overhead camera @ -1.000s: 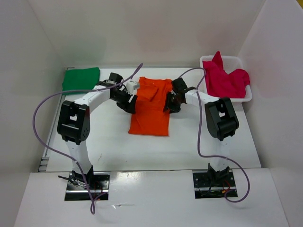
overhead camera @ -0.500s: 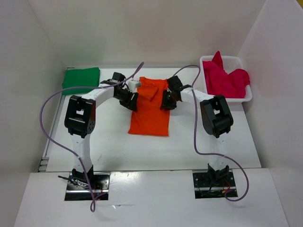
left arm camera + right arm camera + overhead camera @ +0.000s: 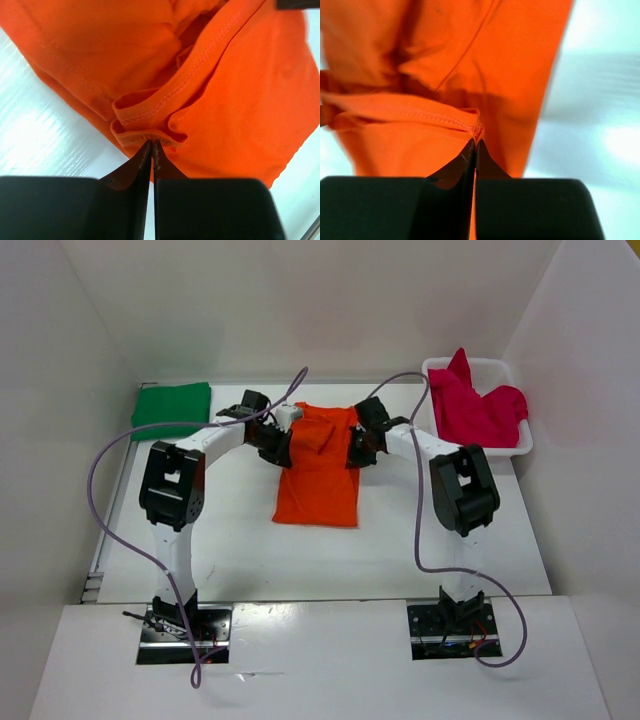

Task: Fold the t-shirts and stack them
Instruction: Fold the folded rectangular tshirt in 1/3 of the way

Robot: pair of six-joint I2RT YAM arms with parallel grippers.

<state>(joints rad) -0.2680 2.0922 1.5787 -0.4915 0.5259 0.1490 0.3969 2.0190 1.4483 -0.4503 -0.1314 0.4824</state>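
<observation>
- Orange t-shirt (image 3: pixel 318 468), centre of frame: plain orange, unprinted. In your wrist views its hems are stitched in matching orange thread.
- Green t-shirt (image 3: pixel 172 405), upper left: plain green.
- Magenta-red t-shirt (image 3: pixel 478 408), upper right: plain magenta-red.
- Basket (image 3: pixel 495 363) around it: white.
- Bench (image 3: pixel 240 540): white.
- Arms (image 3: pixel 165 490): white links, black joints.
- Cables (image 3: pixel 416 530): purple.
- Left end effector (image 3: pixel 151 144) and right end effector (image 3: pixel 474 142): you see black fingers on both, set against the orange.

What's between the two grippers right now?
The far part of the orange shirt spans that gap, as the top view shows. The left gripper and right gripper each pinch one of its side edges.
</observation>
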